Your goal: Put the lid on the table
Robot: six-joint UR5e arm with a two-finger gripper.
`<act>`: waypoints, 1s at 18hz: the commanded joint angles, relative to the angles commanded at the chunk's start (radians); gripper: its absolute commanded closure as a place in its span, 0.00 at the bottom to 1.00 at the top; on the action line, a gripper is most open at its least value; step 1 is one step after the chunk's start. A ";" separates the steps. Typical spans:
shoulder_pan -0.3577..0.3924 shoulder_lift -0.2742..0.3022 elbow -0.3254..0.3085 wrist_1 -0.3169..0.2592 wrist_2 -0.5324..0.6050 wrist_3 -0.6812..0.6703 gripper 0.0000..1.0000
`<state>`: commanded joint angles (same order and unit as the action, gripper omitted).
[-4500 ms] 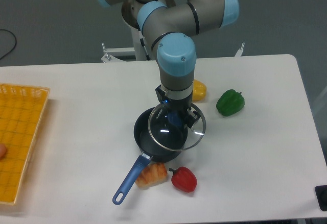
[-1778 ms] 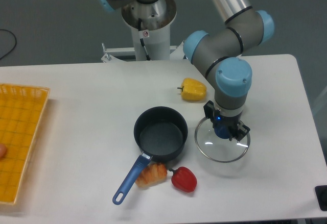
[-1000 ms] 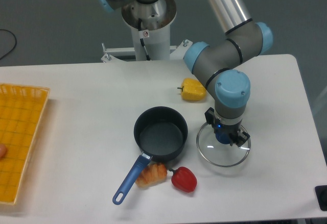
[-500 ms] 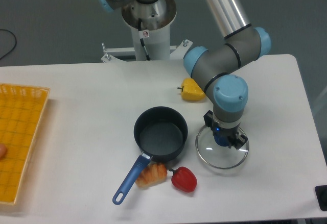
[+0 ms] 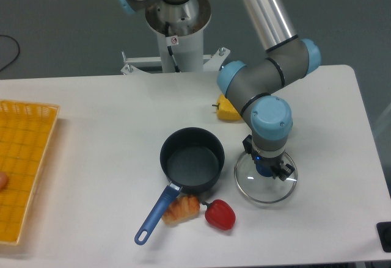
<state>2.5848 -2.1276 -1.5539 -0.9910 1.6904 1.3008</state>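
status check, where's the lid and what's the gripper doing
Gripper shut on the lid's knob. Lid down at the table, right of the saucepan. Red pepper close by on the left, not touching.

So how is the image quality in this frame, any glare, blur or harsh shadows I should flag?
Fixed camera view: lighting is even and soft, with only faint shadows under the dark blue saucepan and the red pepper. The round clear glass lid shows a pale reflection, no blown-out glare. The pincer looks sharp, without motion blur. The white tabletop is bright but not clipped.
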 joint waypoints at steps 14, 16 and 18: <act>-0.003 -0.008 -0.008 0.015 0.000 -0.003 0.60; -0.003 -0.009 -0.008 0.015 0.000 -0.003 0.60; -0.003 -0.012 -0.008 0.015 0.000 -0.003 0.59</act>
<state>2.5817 -2.1399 -1.5616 -0.9756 1.6904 1.2977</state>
